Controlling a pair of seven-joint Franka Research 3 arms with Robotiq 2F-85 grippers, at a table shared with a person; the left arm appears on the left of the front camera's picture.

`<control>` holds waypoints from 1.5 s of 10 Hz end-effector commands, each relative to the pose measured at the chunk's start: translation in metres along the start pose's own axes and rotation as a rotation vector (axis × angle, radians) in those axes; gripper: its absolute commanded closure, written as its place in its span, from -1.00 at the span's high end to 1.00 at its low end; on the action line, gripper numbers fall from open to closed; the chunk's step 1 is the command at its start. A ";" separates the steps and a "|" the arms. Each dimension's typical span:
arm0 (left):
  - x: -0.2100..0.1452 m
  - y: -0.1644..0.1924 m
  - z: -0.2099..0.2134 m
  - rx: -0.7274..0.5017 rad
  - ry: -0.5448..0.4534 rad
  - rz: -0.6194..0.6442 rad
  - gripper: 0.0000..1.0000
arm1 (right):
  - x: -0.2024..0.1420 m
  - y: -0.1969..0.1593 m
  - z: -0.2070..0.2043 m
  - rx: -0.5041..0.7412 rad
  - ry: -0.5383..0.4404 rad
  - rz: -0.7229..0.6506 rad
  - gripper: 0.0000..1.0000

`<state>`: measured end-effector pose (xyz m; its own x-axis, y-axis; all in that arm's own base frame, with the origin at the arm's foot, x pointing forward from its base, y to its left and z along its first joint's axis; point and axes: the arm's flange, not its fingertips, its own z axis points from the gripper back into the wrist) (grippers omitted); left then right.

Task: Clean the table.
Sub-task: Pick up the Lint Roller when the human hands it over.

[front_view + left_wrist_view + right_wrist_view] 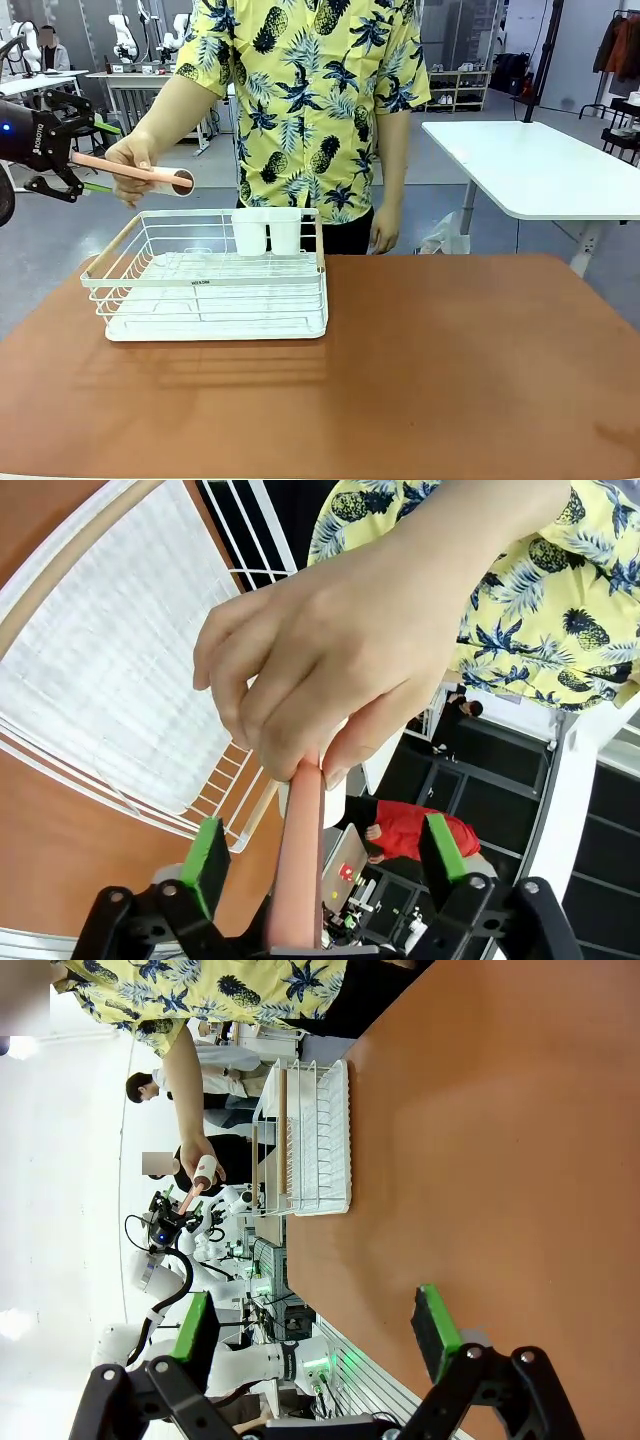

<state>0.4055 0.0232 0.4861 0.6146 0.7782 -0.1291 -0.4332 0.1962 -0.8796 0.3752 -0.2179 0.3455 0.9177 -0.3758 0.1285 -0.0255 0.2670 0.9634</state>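
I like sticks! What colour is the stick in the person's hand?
The stick is salmon pink; the left wrist view shows it best.

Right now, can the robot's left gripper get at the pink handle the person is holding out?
Probably yes. The pink handle lies untouched between the open fingers of the left gripper. The person's hand pinches only its far end, clear of the pads.

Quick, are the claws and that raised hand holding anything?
Left gripper: open around the pink handle, not clamping.
Right gripper: open, empty.
Person's raised hand: holding the pink handle.
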 end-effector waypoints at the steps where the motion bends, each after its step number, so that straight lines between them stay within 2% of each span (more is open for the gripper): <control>1: -0.005 0.003 -0.001 -0.006 -0.024 0.007 0.61 | -0.005 0.003 -0.002 -0.005 -0.015 0.002 1.00; 2: -0.005 0.002 0.000 -0.007 -0.026 0.007 0.34 | -0.005 0.003 -0.002 -0.005 -0.015 0.002 1.00; 3: -0.005 0.001 0.000 -0.007 -0.028 0.006 0.22 | -0.005 0.003 -0.002 -0.005 -0.015 0.002 1.00; 4: -0.006 0.000 0.000 -0.006 -0.027 0.001 -0.05 | -0.005 0.003 -0.002 -0.005 -0.015 0.002 1.00; 5: -0.007 -0.001 0.000 -0.007 -0.025 -0.001 -0.18 | -0.005 0.003 -0.002 -0.005 -0.015 0.002 1.00; 6: -0.008 -0.001 0.000 -0.005 -0.022 -0.005 0.05 | -0.005 0.003 -0.002 -0.005 -0.015 0.002 1.00; 7: -0.007 -0.001 -0.001 0.000 -0.027 -0.002 -0.57 | -0.005 0.003 -0.002 -0.005 -0.015 0.002 1.00; 8: -0.006 -0.001 -0.001 0.002 -0.026 -0.003 -0.34 | -0.005 0.003 -0.002 -0.005 -0.015 0.002 1.00; 9: -0.006 -0.001 -0.001 0.008 -0.023 -0.009 -0.96 | -0.005 0.003 -0.002 -0.005 -0.015 0.002 1.00; 10: -0.005 -0.001 -0.001 0.012 -0.024 -0.011 -0.74 | -0.005 0.003 -0.002 -0.005 -0.015 0.002 1.00; 11: -0.004 -0.001 -0.001 0.012 -0.024 -0.012 -1.00 | -0.005 0.003 -0.002 -0.005 -0.015 0.002 1.00; 14: 0.018 0.011 -0.001 0.008 0.003 0.019 -0.98 | -0.005 0.003 -0.002 -0.005 -0.015 0.002 1.00; 15: 0.001 0.001 0.000 0.004 -0.003 -0.001 -0.98 | -0.005 0.003 -0.002 -0.005 -0.015 0.002 1.00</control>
<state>0.4077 0.0303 0.4779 0.6045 0.7838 -0.1424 -0.4498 0.1884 -0.8730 0.3752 -0.2179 0.3455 0.9177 -0.3759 0.1285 -0.0255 0.2670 0.9634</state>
